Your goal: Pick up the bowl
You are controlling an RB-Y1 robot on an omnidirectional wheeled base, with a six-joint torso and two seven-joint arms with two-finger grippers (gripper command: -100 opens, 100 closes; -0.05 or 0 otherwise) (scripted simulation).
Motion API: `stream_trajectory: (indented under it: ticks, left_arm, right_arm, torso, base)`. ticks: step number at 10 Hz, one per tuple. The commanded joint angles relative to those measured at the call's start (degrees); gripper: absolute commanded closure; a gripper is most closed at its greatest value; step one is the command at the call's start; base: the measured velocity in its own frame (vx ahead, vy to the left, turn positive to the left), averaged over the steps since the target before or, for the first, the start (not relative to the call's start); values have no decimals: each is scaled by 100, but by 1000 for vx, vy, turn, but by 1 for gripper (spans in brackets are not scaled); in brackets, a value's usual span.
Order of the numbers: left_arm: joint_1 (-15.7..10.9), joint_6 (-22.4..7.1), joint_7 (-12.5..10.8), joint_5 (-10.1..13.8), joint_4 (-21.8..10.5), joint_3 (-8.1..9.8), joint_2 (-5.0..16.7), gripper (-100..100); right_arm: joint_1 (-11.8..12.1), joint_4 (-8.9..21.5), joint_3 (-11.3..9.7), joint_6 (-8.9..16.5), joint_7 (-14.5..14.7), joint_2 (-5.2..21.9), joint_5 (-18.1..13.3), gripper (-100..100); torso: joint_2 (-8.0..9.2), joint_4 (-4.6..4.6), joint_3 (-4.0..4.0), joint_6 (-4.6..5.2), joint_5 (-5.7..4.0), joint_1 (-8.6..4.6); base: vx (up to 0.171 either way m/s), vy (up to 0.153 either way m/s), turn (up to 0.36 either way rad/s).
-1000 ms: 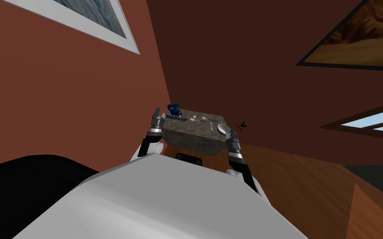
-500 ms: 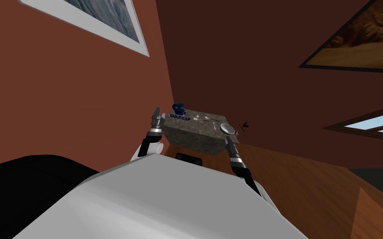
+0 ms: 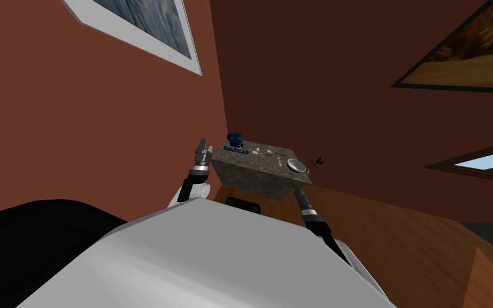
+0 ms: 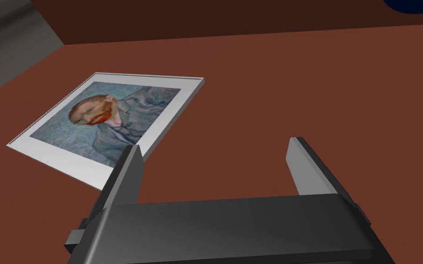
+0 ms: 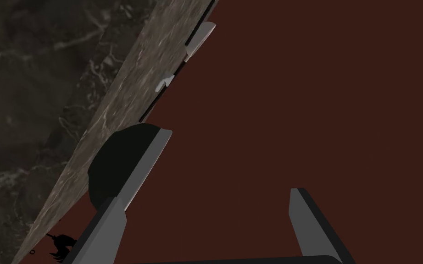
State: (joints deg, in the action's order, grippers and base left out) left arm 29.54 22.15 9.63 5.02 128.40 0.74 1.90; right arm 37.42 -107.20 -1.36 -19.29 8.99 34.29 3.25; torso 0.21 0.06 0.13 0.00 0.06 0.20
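The bowl is a small round grey dish standing at the near right corner of a marbled grey block. In the right wrist view it shows from the side as a dark dome on the block's top edge. My right gripper is open just beside it, and one finger crosses in front of the bowl without closing on it. My right forearm reaches up to that corner from below. My left gripper is raised at the block's left side, open and holding nothing.
A blue thing lettered CULTCAP stands at the block's far left corner. Small pale utensils lie along the top beyond the bowl. A small black object lies past the block's right side. Brown walls close in behind and to the left.
My head view has swung, sliding the block and the pictures rightwards. My right hand is still beside the bowl. The left arm has kept still.
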Motion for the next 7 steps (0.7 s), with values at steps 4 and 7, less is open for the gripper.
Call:
stream_trajectory:
  ticks: [4, 7]
  left_arm:
    - [0, 0, 0, 0, 0, 0, 0, 0]
    - [0, 0, 0, 0, 0, 0, 0, 0]
  right_arm:
    - [143, 635, -31, 94, 172, 748, -135, -100]
    - [194, 896, -48, 106, 230, 1193, -194, -100]
  torso:
    - [6, 1, 3, 0, 0, -2]
    - [-6, -1, -4, 0, 0, -5]
  base:
    - [-58, 64, 48]
    - [-38, 55, 56]
